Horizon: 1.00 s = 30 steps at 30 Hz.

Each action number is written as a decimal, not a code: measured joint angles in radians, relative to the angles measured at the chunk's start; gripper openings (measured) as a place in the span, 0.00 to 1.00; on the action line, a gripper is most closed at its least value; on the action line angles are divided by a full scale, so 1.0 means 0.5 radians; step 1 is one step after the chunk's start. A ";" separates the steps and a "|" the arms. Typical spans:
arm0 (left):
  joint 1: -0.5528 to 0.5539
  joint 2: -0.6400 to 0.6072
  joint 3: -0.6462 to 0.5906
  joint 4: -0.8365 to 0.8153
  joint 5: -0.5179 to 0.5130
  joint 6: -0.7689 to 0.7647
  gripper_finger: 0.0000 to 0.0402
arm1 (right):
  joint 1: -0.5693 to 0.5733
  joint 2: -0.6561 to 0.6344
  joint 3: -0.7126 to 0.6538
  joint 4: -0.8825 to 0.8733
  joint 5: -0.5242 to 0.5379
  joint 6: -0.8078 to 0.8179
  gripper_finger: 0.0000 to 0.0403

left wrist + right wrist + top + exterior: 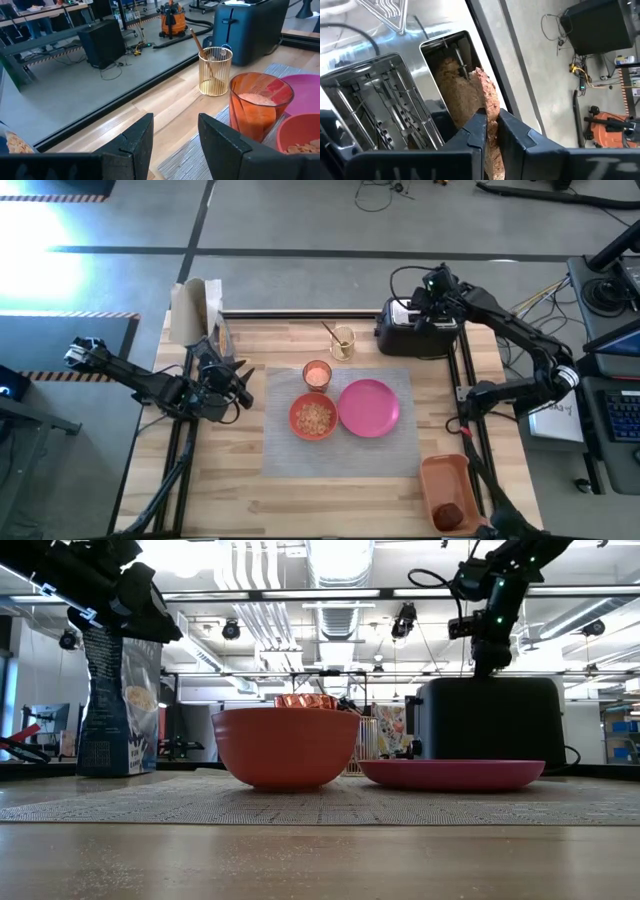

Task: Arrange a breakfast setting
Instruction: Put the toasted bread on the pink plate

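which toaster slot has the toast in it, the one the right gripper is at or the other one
The slot at the right gripper: it holds the brown toast slice, pinched by that gripper. The toaster's other slot shows only bare wire guides.

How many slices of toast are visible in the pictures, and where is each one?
1. The toast slice stands in one slot of the toaster at the table's far right, pinched by the right gripper. The other slot looks empty; more could be hidden deeper.
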 joint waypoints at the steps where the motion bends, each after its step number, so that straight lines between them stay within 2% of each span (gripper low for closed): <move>1: 0.000 0.000 0.000 0.000 0.000 0.000 0.35 | 0.000 -0.016 0.000 -0.001 0.000 0.000 0.07; 10: 0.000 0.000 0.000 0.002 0.000 0.001 0.35 | 0.000 -0.192 0.000 -0.007 0.000 0.068 0.07; 21: 0.000 0.000 0.000 0.002 0.002 0.010 0.35 | 0.000 -0.411 0.001 -0.007 -0.310 0.199 0.07; 30: 0.000 0.000 0.000 0.003 0.003 0.016 0.35 | 0.000 -0.615 0.001 0.001 -0.316 0.198 0.07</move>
